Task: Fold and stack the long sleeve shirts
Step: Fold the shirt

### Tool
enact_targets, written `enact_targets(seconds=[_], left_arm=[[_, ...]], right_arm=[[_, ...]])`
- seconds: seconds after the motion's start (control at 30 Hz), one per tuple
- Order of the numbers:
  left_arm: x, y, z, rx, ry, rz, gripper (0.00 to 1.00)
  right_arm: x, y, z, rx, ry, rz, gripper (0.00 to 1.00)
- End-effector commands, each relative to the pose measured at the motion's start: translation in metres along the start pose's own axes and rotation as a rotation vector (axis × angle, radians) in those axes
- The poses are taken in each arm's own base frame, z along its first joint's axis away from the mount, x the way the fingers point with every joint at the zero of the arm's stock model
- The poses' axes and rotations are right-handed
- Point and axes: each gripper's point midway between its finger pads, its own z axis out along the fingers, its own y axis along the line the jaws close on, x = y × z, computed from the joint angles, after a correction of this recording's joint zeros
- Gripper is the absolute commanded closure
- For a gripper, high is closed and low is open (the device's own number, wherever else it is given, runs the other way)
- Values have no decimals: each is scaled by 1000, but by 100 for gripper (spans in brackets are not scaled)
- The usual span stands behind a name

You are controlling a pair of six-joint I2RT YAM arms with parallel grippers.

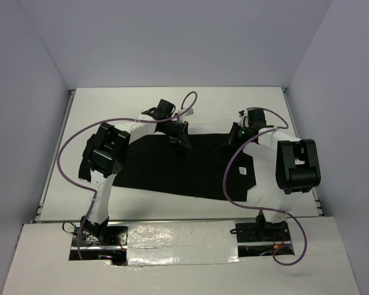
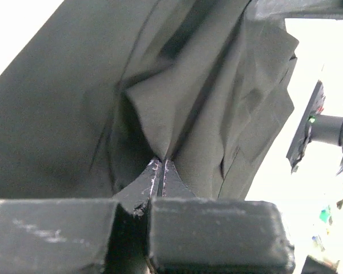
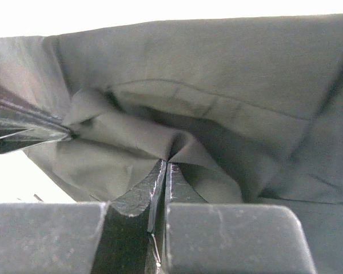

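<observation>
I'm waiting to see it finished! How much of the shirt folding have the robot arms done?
Done: the black shirt lies spread out on the table, but no tidy folded bundle or stack shows yet. In hand: the left gripper and the right gripper are each shut on a pinch of cloth near the shirt's far edge. Left: folding it up and stacking it; only this one shirt is in view.

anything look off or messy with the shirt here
Nothing damaged or spilled. The shirt lies fairly flat on the table; the only rumpling is fabric puckered where the left gripper and right gripper pinch its far edge.
</observation>
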Motion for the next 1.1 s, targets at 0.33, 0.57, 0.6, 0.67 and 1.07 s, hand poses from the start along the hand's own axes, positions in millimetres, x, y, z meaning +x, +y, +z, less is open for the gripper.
enact_targets(seconds=[0.33,0.57,0.6,0.67,1.07], left_arm=[[-35,-16,-26,70,-183,-21,100],[-49,-19,-24,103,-260,-34,100],[-49,-16,-24,89,-266,-36,100],[-46,-6,-18,59,-255,-53,99],[-56,16,-28,-119,-228,50,49]], right_arm=[[-44,-6,-23,-8,-96,-37,100],[-50,-7,-16,-18,-71,-29,96],[-51,-7,-16,-13,-73,-32,94],[-54,-11,-13,0,-69,-31,87],[-73,-7,-27,62,-103,-73,58]])
